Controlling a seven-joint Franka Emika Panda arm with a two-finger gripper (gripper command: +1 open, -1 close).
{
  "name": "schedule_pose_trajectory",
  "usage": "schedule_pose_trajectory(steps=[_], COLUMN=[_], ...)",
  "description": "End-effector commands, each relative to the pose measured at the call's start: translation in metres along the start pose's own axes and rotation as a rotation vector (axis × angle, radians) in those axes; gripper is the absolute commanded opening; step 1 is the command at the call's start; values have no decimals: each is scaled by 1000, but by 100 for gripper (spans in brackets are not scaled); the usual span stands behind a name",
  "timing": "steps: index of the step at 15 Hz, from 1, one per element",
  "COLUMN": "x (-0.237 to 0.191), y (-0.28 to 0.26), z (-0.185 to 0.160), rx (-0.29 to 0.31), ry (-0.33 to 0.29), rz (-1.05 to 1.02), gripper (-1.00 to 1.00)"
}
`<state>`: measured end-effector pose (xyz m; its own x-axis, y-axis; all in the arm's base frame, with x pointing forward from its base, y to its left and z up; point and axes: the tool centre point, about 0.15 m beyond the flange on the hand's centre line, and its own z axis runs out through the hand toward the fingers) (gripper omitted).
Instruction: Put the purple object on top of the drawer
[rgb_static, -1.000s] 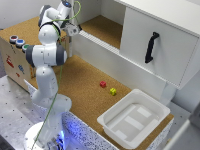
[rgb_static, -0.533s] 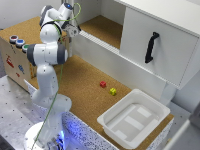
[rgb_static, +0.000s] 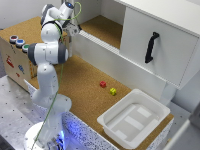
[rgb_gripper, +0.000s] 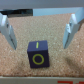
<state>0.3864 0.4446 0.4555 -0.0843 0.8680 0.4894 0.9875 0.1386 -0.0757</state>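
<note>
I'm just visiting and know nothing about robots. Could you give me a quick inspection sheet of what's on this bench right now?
Surface: cork-covered table, white wall panel along its far side.
Job's things: purple cube with yellow markings, resting on cork, seen only in the wrist view; white drawer cabinet with a black handle.
Clutter: small red block and small yellow block lying apart on the cork; empty white bin; box with coloured buttons at the exterior view's left.
Grippers: gripper with jaws open, much higher than the cube, not touching it.
Cables: thin green cable hanging along the arm.
Surroundings: perforated metal base under the robot.
</note>
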Motion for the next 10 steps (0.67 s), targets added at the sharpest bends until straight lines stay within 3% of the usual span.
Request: schedule_pose_trajectory(steps=[1,6,10], x=[9,-3,-17], y=[8,2,-8], z=[-24,-65,-81], rx=[-27,-191,-224], ry=[-179,-315,-437], rz=[49,122,175], gripper=[100,100,100])
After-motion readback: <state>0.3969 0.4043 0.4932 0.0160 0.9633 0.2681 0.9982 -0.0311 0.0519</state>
